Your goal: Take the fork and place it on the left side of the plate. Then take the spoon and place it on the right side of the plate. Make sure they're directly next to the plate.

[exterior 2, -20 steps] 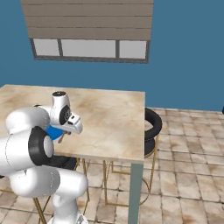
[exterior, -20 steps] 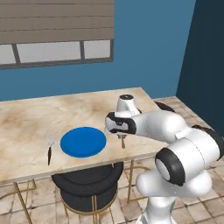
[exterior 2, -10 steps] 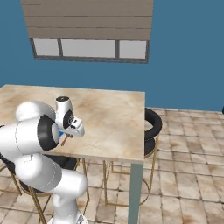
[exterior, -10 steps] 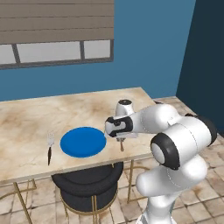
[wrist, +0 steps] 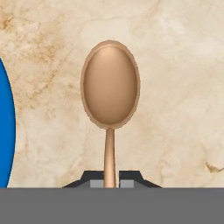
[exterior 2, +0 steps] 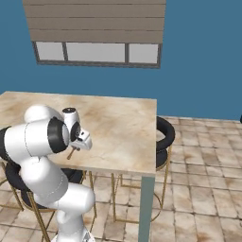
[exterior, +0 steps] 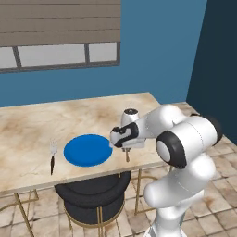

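The gripper (exterior: 126,147) is reaching low over the front part of the beige, brown-veined marble table (exterior: 28,125), and its two dark fingertips (wrist: 94,180) are pressing in on the thin neck of the spoon (wrist: 110,87). In the hand view the spoon is running straight ahead from between the tips, its smooth oval bowl showing a tan, wood-like sheen and lying over the mottled stone; whether it is resting on the surface or hanging just above it cannot be told. In the left base view the spoon's light brown handle (exterior: 127,156) is sticking out below the gripper toward the table's front edge.

Just beside the gripper, on its left in both views, the plate (exterior: 88,149) is lying flat, round and plain bright blue; its curved rim (wrist: 6,131) is close to the spoon but apart from it. Beyond the plate's far side from the gripper, the fork (exterior: 53,155) is lying near the rim, pale tines pointing away from the front edge and its dark slim handle toward it.

Below the table, in front of the gripper, a round black padded stool (exterior: 92,192) is standing on thin brass-coloured legs.
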Tool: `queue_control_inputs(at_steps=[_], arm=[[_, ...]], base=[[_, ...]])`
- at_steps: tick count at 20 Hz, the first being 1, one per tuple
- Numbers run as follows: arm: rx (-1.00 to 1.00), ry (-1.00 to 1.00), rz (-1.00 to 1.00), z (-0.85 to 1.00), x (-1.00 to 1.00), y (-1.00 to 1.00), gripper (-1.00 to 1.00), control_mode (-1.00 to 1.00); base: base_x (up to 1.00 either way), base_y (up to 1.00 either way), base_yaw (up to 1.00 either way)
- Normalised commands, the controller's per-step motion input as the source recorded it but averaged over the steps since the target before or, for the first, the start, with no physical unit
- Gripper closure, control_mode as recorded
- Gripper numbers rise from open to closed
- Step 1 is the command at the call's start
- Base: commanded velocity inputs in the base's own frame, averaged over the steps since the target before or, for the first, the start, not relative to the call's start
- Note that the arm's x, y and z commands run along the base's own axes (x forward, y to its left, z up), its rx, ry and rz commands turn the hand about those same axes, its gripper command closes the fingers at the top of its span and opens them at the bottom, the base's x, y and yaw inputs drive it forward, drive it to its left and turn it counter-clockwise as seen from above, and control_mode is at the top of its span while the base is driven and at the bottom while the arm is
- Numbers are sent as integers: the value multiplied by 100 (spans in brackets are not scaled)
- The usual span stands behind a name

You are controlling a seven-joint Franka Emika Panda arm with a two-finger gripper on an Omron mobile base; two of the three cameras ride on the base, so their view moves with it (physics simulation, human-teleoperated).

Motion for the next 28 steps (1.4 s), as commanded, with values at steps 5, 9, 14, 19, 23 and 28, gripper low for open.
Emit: queue_control_inputs(at_steps=[5, 9, 14, 19, 23, 28], arm=[[1, 0, 0, -18, 14, 10, 100, -100], [1, 0, 0, -18, 15, 13, 100, -100], [0, 0, 0, -23, 16, 15, 100, -100], [0, 0, 0, -29, 15, 11, -100, -100], [0, 0, 0, -27, 10, 3, -100, -100], [2, -5, 0, -3, -3, -1, -100, -100]], base=[[0, 0, 0], [0, 0, 0], [0, 0, 0], [0, 0, 0], [0, 0, 0], [0, 0, 0]])
